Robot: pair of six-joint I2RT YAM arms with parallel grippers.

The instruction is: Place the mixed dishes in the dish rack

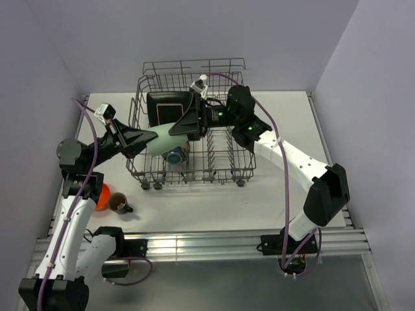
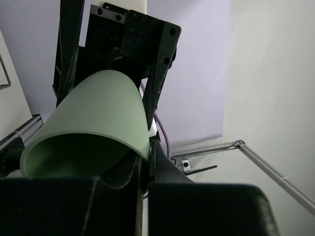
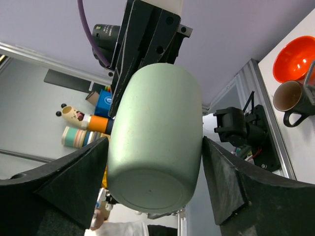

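Note:
The pale green cup hangs on its side over the left part of the dish rack. My left gripper is shut on the cup's rim wall, one finger inside and one outside. My right gripper comes from the right, and its two pads press the sides of the cup near its base. In the rack stand a black square plate and a blue bowl. An orange bowl and a dark brown mug sit on the table at the front left.
The rack's raised back rail stands close to the back wall. The orange bowl and the mug lie beside my left arm's base. The table's right edge runs along a metal rail.

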